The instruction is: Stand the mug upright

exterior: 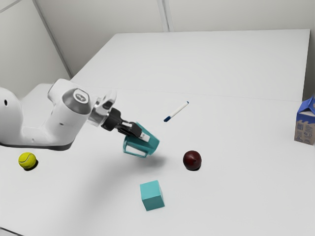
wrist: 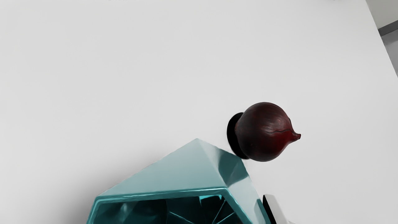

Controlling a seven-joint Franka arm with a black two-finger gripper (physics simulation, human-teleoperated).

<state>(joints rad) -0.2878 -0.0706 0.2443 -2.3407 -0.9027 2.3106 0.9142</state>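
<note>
1. Legible text, brands, numbers: none read in either view.
2. Carton (exterior: 305,129), at the exterior view's right edge: pale and blue printed markings on its side, partly cut off by the frame. Too small to make out; no word or figure recorded.
3. Arm (exterior: 58,120), exterior view: round emblem (exterior: 81,96) on the grey joint cover, pale with a darker figure inside. Design too small to identify; no lettering resolved.
4. Same arm, white housing at the exterior view's left edge: small dark oval mark (exterior: 5,102). Cannot be read as a letter or number.
</note>
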